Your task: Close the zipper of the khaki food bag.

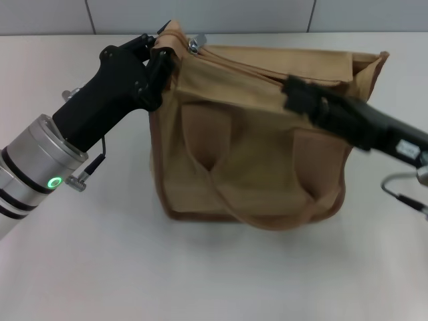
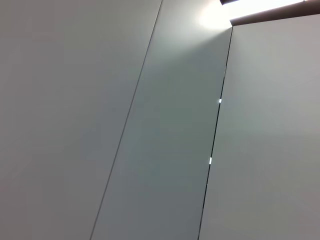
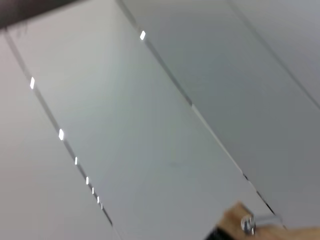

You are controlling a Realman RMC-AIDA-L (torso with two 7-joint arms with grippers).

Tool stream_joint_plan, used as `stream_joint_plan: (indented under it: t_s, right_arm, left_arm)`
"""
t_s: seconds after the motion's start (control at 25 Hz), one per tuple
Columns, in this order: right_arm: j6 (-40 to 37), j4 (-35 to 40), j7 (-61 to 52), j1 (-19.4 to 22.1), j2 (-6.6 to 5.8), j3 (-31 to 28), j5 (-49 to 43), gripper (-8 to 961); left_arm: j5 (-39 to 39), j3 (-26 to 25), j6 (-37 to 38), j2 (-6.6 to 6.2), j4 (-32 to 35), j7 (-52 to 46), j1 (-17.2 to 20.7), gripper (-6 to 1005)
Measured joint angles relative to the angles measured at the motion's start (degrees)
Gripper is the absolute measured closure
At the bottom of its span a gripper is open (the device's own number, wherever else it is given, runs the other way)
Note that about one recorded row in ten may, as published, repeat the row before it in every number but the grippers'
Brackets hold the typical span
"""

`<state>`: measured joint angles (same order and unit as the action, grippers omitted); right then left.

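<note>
The khaki food bag point(image 1: 254, 160) stands upright in the middle of the table in the head view, one looped handle hanging down its front. The zipper point(image 1: 267, 72) runs along its top. Its silver pull point(image 1: 196, 44) sits at the bag's left end. My left gripper point(image 1: 160, 55) is shut on the bag's top left corner, right beside the pull. My right gripper point(image 1: 292, 93) hovers over the right half of the bag's top, blurred. The right wrist view shows the pull point(image 3: 248, 224) and a bit of the khaki corner point(image 3: 232, 216).
The white table point(image 1: 221, 281) spreads in front of and beside the bag. A grey panelled wall point(image 2: 165, 150) stands behind it and fills both wrist views. Cables hang from both wrists near the table.
</note>
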<state>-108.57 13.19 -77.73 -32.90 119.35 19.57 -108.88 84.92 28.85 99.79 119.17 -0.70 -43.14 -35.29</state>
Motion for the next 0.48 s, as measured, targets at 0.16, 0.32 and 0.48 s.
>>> stream_joint_plan:
  t_s: [0.16,0.32,0.48]
  right_arm:
    - [2.11,-4.18,-4.69,-3.88,0.11,0.23,2.98,267]
    - [3.89,-11.14,-5.93,-7.43,0.24,-1.55,4.09,267]
    - [6.68,-12.83,-7.32,-8.91,0.34,-1.85,4.52,267]
  left_arm:
    - [0.01,-0.05,0.08,0.01,-0.1,0.02,-0.44,969]
    - [-0.06,-0.11,-0.02,0.08,-0.67,0.36,-0.55,970]
    - [-0.11,-0.34,-0.05,0.1,-1.15,1.43,-0.56,969]
